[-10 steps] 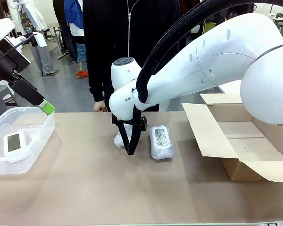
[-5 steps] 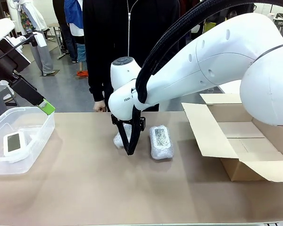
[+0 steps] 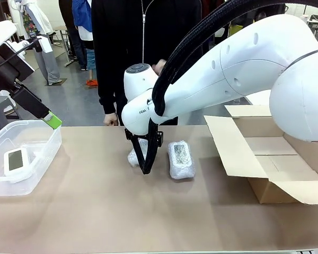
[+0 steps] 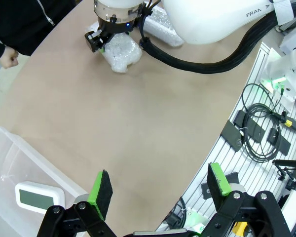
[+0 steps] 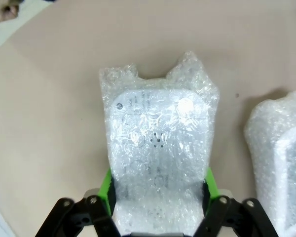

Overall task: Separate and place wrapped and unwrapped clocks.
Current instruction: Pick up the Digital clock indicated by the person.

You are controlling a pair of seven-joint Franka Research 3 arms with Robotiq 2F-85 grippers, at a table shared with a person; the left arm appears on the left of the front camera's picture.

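My right pincer grips the bubble-wrapped clock by its sides, probably bound for the cardboard box. My left pincer gapes open.

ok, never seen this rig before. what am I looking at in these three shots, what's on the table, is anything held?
Two white robot arms with two-finger grippers share a table with a person standing at the far side. The wide shot comes from a fixed camera between the arms. The other two come from a camera on each wrist, looking along that gripper's fingers.

On the table are a clear bin holding a bare clock, an open cardboard box, and in the middle a wrapped clock with another wrapped clock beside it.

The right gripper has its green pads against both sides of the first, which lies on the table. The left gripper hangs open and empty by the bin.
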